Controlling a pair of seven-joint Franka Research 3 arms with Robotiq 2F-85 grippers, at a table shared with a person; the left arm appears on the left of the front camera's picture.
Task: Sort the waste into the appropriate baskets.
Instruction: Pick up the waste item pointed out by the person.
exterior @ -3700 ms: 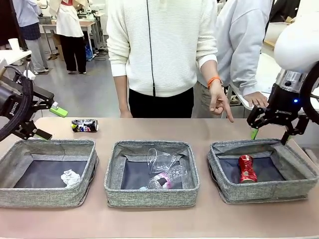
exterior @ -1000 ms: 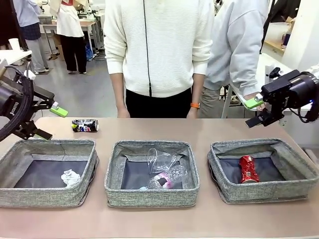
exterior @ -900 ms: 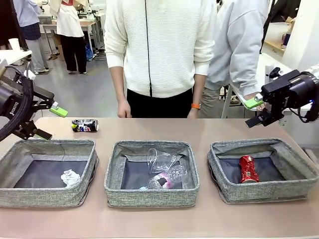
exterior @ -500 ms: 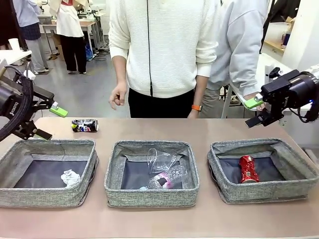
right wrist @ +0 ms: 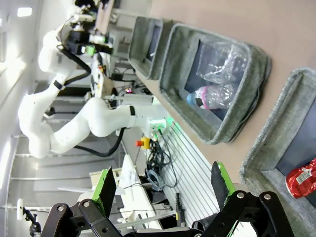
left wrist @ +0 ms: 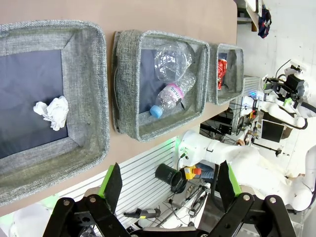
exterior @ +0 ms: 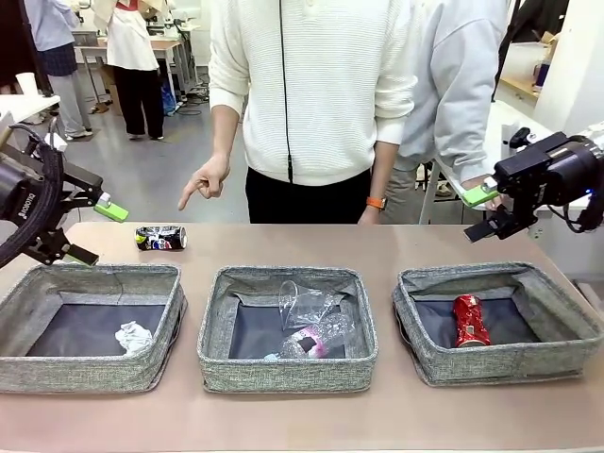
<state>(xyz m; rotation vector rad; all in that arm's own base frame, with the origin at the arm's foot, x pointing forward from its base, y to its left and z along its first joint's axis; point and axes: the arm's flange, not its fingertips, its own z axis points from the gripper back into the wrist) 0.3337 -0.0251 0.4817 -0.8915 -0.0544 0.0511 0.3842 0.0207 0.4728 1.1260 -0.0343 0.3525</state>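
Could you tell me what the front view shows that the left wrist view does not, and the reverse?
Front view alone: the dark blue can lying on the table behind the left basket, a person's hand pointing down toward it, and both grippers from outside, left and right, open and empty.

Left wrist view alone: the bottle's blue cap seen plainly from above, and the robot's base beyond the table edge.

Both: three baskets, the paper wad in the left one, the cup and bottle in the middle one, the red can in the right one.
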